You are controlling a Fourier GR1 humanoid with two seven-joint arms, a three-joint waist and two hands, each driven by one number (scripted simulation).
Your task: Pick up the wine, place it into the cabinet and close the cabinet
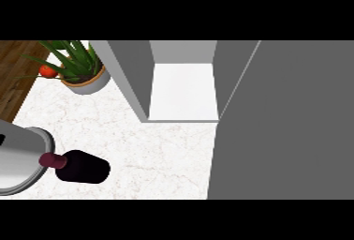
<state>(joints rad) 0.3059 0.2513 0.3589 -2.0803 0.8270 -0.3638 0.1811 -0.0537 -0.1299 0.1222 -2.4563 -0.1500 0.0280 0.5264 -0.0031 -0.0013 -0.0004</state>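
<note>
A: One bottle, is it? Where?
B: Yes, a dark glass wine bottle [81, 167] with a maroon cap. It sits on the white marble counter [149, 150], left of the open grey cabinet [129, 70] and nearer us, just beside a round grey metal pot [21, 161].
A: Fingers?
B: Cannot tell; both hands are out of view.

Dark wine bottle [83, 168], grey cabinet [130, 75]

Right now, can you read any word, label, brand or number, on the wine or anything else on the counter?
None: no readable text shows anywhere.
The wine bottle, seen from above, shows only a dark body and a maroon cap; no label shows.
The cabinet, its open door, the plant pot and the steel pot look unmarked.
</note>
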